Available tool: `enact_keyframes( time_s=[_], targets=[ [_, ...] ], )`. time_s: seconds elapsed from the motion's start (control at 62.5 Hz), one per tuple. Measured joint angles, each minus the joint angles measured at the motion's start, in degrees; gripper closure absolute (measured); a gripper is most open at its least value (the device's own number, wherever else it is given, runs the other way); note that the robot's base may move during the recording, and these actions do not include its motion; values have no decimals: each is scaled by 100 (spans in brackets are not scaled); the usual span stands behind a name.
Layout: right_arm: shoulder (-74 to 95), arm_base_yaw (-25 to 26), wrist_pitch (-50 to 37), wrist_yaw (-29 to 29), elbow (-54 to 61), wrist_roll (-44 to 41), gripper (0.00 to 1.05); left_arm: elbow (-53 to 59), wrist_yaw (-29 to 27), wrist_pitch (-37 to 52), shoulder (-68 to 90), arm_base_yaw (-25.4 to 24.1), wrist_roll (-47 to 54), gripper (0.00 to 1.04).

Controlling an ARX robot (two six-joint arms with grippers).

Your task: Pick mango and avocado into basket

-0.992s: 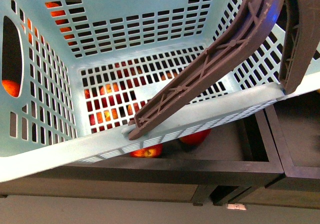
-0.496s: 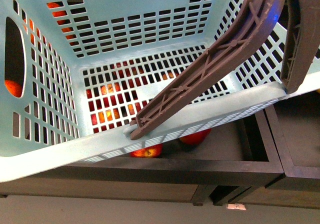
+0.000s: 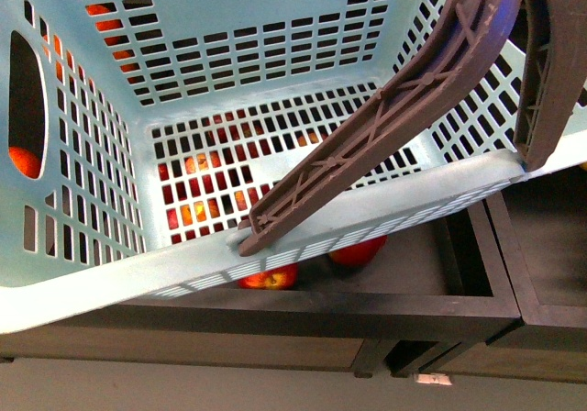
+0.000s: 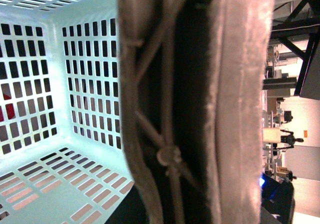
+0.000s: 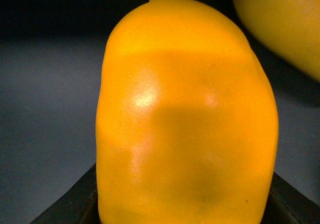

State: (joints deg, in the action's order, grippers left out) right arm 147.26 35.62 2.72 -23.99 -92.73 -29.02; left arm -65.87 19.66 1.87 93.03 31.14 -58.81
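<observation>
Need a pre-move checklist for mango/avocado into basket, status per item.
1. Basket interior free of fruit: ok; apples show only through slots, below.
2. Basket opening unobstructed: not ok; a handle slants across it.
3. Mango in right wrist view: ok, close, centred.
4. Right end effector shut on mango: cannot tell; dark fingers flank it.
5. Avocado located: not ok; in no view.
6. Left end effector: cannot tell; not in view.

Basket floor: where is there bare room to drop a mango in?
The basket is empty: floor bare from left wall and far wall to the handle. The handle slants over the near-right corner; enter left of it.
</observation>
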Motion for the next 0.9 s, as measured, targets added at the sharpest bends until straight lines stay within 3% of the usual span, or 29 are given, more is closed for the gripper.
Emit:
enact_keyframes(
  time_s=[0.304, 0.432, 0.896],
  targets=[
    [-2496, -59, -1163, -1239, 2253, 560, 47, 0, -2, 0, 0, 0, 0, 91],
    [-3989, -356, -1523, -1766, 3346, 1060, 47, 0, -2, 0, 0, 0, 2, 91],
    [-6122, -2033, -2048, -1679, 4262, 2188, 47, 0, -2, 0, 0, 0, 2, 91]
  ],
)
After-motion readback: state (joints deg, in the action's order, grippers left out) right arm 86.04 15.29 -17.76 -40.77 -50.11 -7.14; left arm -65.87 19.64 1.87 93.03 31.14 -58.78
